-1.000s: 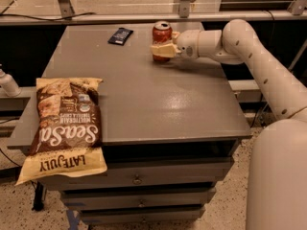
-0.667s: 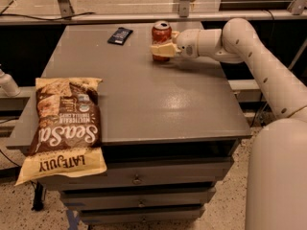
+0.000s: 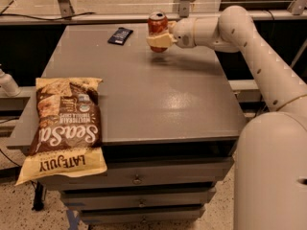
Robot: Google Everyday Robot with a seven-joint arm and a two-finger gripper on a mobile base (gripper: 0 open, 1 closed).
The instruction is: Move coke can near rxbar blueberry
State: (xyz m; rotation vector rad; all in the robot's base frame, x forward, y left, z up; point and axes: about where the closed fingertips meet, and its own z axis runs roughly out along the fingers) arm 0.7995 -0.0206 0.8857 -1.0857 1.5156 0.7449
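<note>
**Can lifted and edging left toward the bar**

Since a second ago the coke can has shifted a little left along the desk's far edge and sits slightly higher in view. The chip bag and the bar have not moved. The gripper reaches in from the right side of the desk and is clamped on the can's lower half. It holds the can upright, which keeps it stable for setting down. A soft shadow on the desk below the can suggests it is held just clear of the surface, probably so it can be carried rather than dragged.

The can hangs near the far edge, about midway along it. The rxbar blueberry lies flat near that same edge, to the can's left, with a gap between them. The move looks part done, and the can is still going up before any lowering.

The Late July chip bag lies on the near-left corner with its bottom drooping over the near edge, well apart from both objects and out of the path.

Readable print is on the bag only: "LATE JULY" on the tan band and large "SeaSa" lettering above it. The writing on the can and the bar cannot be read.
</note>
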